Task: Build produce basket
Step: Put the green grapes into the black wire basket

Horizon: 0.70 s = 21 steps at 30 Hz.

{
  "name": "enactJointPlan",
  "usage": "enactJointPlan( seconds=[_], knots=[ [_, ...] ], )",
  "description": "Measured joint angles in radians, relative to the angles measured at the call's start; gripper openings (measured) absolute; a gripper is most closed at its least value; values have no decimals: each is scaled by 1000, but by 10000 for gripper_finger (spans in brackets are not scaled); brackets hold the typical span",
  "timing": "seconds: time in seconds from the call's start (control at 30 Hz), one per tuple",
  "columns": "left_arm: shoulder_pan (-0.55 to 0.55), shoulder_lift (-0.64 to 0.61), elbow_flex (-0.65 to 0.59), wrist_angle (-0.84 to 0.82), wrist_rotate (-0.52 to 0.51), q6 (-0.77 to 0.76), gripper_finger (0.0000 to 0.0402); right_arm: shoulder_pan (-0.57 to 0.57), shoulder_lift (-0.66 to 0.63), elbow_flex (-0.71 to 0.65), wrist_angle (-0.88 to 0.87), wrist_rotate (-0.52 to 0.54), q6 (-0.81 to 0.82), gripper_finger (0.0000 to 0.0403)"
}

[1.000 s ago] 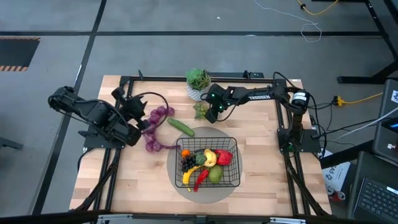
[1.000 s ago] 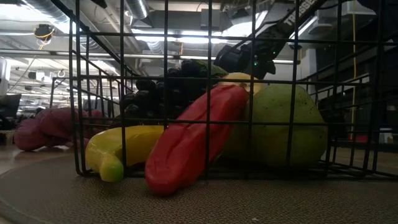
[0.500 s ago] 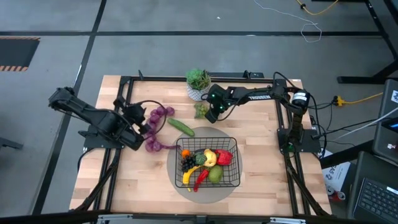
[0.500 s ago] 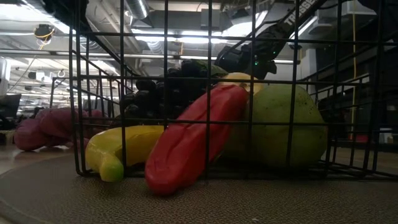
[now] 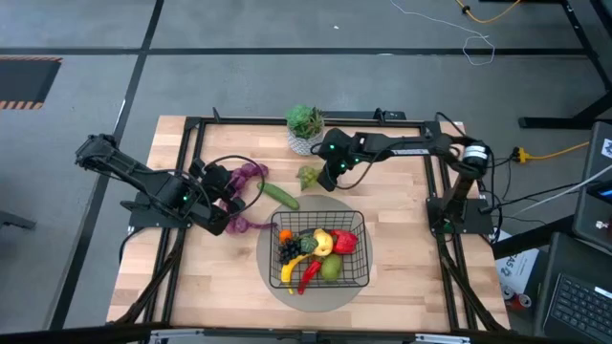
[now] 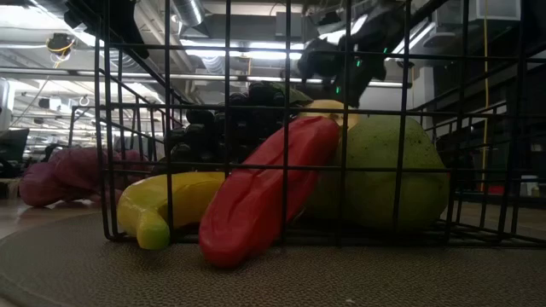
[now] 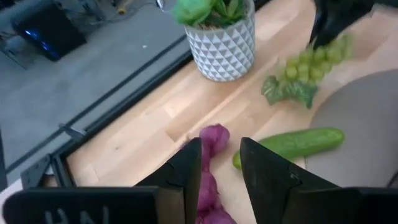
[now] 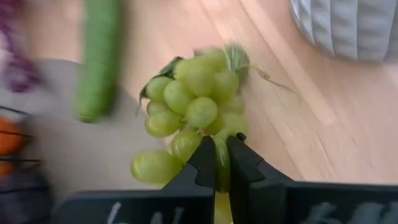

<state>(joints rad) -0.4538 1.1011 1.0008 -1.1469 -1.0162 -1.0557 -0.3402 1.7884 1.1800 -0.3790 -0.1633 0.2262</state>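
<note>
Wood table (image 5: pixel 220 277) under both my arms, grey floor all round it. Black wire basket (image 5: pixel 360 272) sits toward the near middle on a round grey mat (image 5: pixel 271 283); banana (image 6: pixel 162 203), red pepper (image 6: pixel 260 196), pear (image 6: pixel 388 175), black grapes (image 6: pixel 223 128) and an orange (image 5: pixel 285 235) are in it.

My right gripper (image 8: pixel 217 163) pinches a grape at the tip of the green bunch (image 8: pixel 196 112), fingers pressed onto it. That bunch hangs just beside the white potted plant (image 5: pixel 304 126), between the pot and the basket's far edge, over bare wood; whether it touches the table I cannot tell.

My left gripper (image 7: pixel 221 165) is spread, fingers well above the purple onions (image 7: pixel 210 182), not closed on them. Those onions lie on the wood left of the basket, apart from its wall. Cucumber (image 5: pixel 281 195) lies just beyond them, between them and the green bunch, one end near the basket's far left corner.

Open wood on the near left, and on the right of the basket. Black frame rails (image 5: pixel 287 120) run along the table's far edge.
</note>
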Motion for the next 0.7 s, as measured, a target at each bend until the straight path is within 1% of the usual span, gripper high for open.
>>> enactJointPlan(
  seconds=[0.17, 0.33, 0.43, 0.6, 0.7],
  knots=[
    [0, 0, 0, 1, 64, -9, 105, 50, -133, 1, -8, 2, -19, 4],
    [0, 0, 0, 6, 90, -8, 105, 115, -266, 2, 14, 2, -31, 3],
    [0, 0, 0, 10, 91, -8, 105, 168, -334, 3, 56, 2, -58, 3],
    [0, 0, 0, 19, 89, -9, 105, 289, -402, 3, 154, 2, -115, 3],
    [0, 0, 0, 35, 88, -9, 105, 367, -413, 4, 238, 2, -164, 3]
  ],
)
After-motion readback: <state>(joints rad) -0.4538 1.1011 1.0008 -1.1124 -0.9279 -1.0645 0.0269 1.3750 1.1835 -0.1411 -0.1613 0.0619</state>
